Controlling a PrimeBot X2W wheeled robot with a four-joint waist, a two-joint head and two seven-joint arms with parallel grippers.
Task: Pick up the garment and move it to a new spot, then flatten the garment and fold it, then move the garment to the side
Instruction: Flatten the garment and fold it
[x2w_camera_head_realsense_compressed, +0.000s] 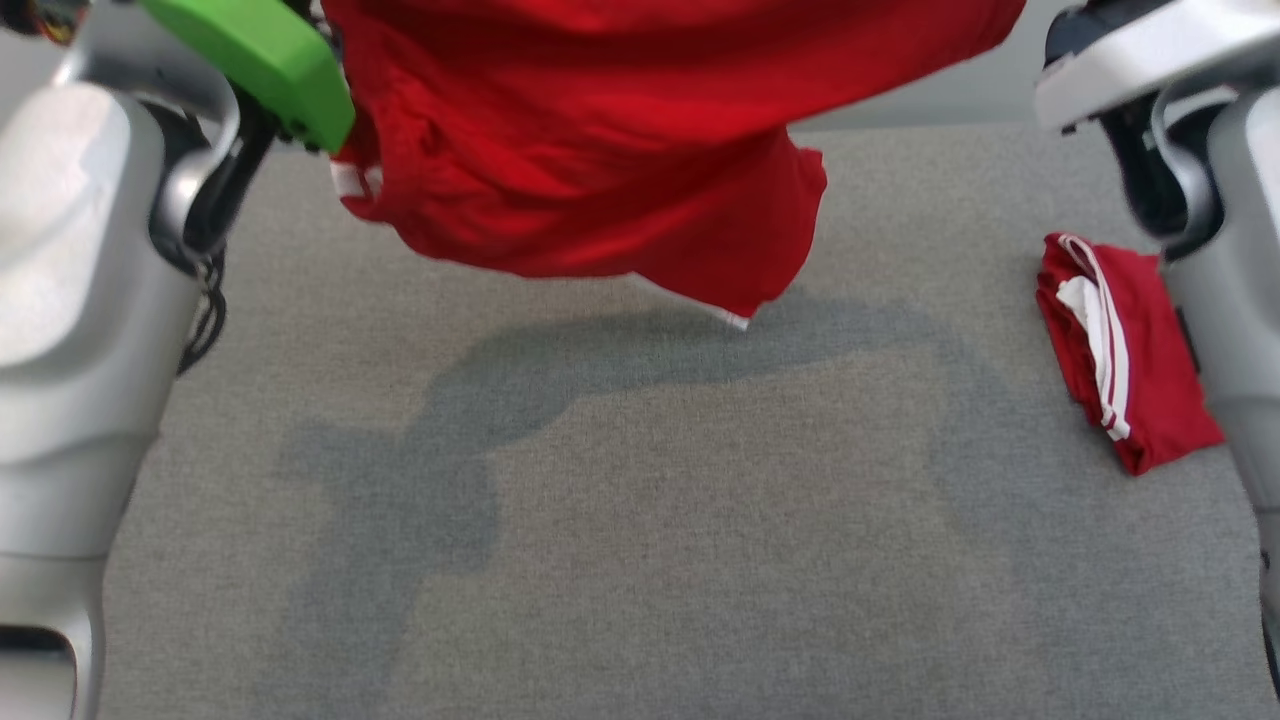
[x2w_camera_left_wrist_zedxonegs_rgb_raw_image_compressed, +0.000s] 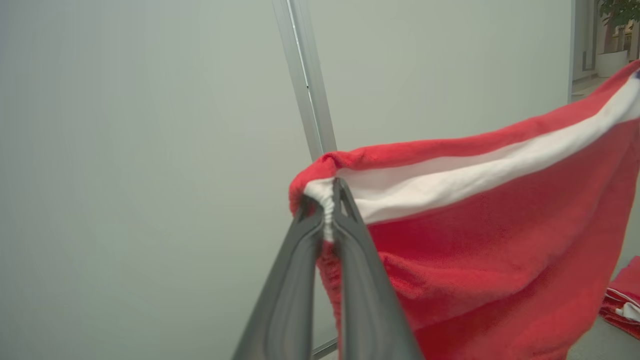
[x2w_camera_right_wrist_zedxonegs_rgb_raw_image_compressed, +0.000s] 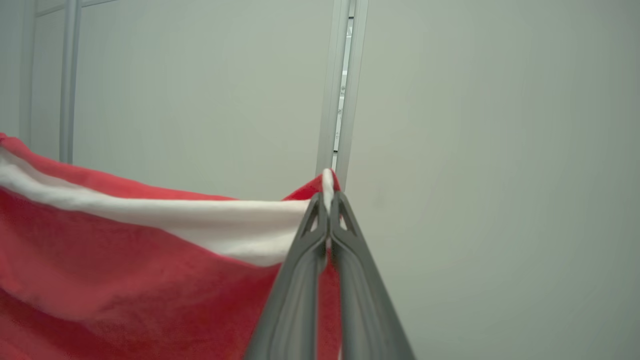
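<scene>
Red white-banded cloth garment (x2w_camera_head_realsense_compressed: 600, 150) | is held aloft at 12 o'clock over grey fabric table (x2w_camera_head_realsense_compressed: 640, 560) | band is pinched by clamped left gripper (x2w_camera_left_wrist_zedxonegs_rgb_raw_image_compressed: 327, 202) and right gripper (x2w_camera_right_wrist_zedxonegs_rgb_raw_image_compressed: 328, 200) | judged light, limp; band corners suit gripping

Garment (x2w_camera_head_realsense_compressed: 600, 150) hangs above the far half of the table (x2w_camera_head_realsense_compressed: 640, 520), strung between the left arm (x2w_camera_head_realsense_compressed: 70, 300) and right arm (x2w_camera_head_realsense_compressed: 1230, 300). Left gripper (x2w_camera_left_wrist_zedxonegs_rgb_raw_image_compressed: 327, 200) pinches one end of its top edge, right gripper (x2w_camera_right_wrist_zedxonegs_rgb_raw_image_compressed: 328, 200) the other. On the table, far right beside the right arm, lies a folded garment (x2w_camera_head_realsense_compressed: 1140, 360).
</scene>
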